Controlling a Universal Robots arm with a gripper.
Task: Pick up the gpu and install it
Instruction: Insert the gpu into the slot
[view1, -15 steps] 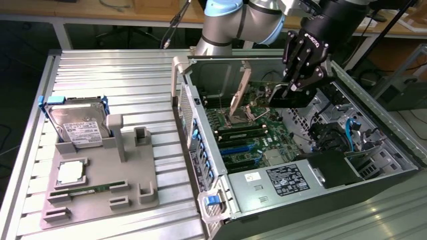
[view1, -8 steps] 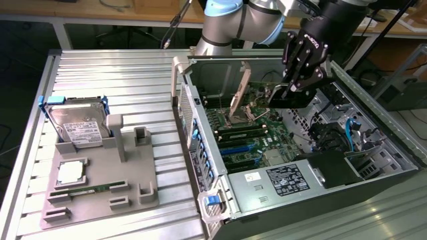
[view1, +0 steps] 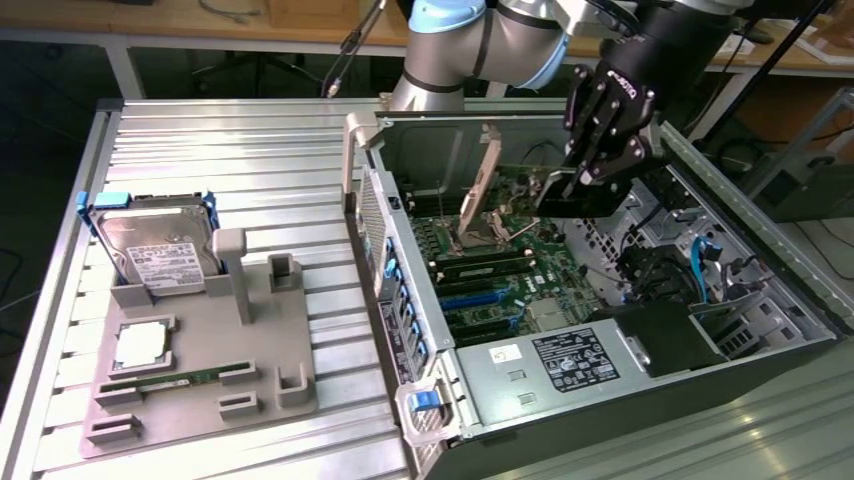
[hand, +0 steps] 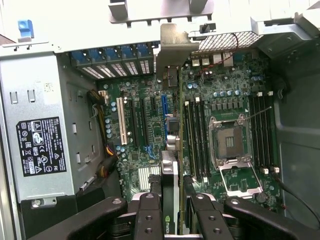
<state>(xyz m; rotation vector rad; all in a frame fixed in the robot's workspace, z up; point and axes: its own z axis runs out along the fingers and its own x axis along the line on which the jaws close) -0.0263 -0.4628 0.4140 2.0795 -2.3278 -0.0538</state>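
Observation:
The gpu shows edge-on in the wrist view, running from between my fingers out to its silvery end bracket by the case's rear wall. My gripper is shut on it, with one black finger on each side. In the exterior view the gripper hangs inside the open computer case, and the card's bracket stands tilted above the motherboard. The card is held in the air above the board and its slots.
A grey fixture at the exterior view's left holds a hard drive, a processor chip and a green memory stick. Inside the case are the power supply, the open processor socket, a white slot and cables.

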